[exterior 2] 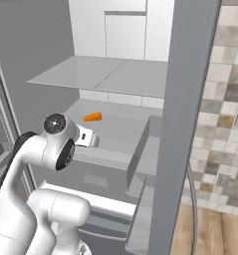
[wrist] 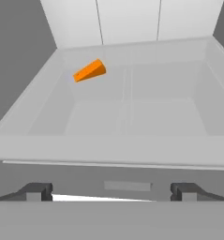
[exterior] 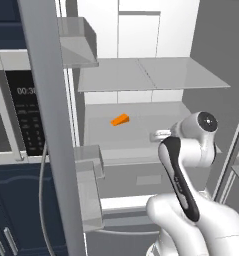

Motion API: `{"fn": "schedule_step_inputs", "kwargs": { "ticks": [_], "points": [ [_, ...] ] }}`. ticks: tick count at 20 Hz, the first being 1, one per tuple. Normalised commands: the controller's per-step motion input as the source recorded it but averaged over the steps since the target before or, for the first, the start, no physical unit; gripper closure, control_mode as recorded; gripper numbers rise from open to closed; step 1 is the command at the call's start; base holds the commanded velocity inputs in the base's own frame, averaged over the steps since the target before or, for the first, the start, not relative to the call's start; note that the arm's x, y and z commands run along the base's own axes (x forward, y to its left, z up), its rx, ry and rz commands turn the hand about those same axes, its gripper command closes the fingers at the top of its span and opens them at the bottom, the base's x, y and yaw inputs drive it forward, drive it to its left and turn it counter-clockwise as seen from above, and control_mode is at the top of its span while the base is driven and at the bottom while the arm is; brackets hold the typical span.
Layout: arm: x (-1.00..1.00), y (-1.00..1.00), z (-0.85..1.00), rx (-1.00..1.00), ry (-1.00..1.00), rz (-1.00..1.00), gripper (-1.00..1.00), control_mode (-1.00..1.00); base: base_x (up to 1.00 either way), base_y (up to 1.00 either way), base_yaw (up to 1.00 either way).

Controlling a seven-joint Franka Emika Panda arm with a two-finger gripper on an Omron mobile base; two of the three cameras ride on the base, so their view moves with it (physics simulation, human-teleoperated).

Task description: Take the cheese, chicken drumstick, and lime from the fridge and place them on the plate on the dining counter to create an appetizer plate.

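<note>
**Cheese wedge on the fridge shelf, pincer wide open and short of it**

The cheese (exterior: pixel 120 120) is a small bright orange wedge lying flat on a grey shelf (exterior: pixel 141 131) inside the fridge (exterior: pixel 141 30), towards the left and rear of that shelf as the hand view shows it. Nothing else lies near it on the shelf, and it stands well clear of the side walls.

Judging by its look, the wedge should be light and fairly firm, stiff enough to take a squeeze without crumbling. Its faces are smooth, so it could slip, and its tapering shape is the real catch: pressing on the two slanted sides may squirt it out towards the thin end. The safer hold is likely across the thick end, or across the two flat parallel faces, with the fingers coming down on either side and reaching low, close to the shelf.

The pincer (wrist: pixel 112 192) has its jaws spread as wide as they go and holds nothing; it touches nothing either. Its two dark fingertips (wrist: pixel 36 191) sit at the front edge of the shelf, with the cheese well ahead and off to the left in the hand view. The arm (exterior: pixel 183 165) reaches in from the open fridge front, the hand roughly level with that shelf.
</note>
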Motion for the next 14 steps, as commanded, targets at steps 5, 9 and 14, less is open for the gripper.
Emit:
{"fn": "schedule_step_inputs", "kwargs": {
  "ticks": [5,9,14],
  "points": [
    [0.24,0.13,0.11,0.00,0.00,0.00,-1.00,-1.00,0.00,0.00,0.00],
    [0.12,0.14,-0.08,0.01,0.00,0.00,-1.00,-1.00,0.00,0.00,0.00],
    [0.09,0.07,-0.04,0.07,-0.06,0.00,-1.00,-1.00,0.00,0.00,0.00]
  ]
}}
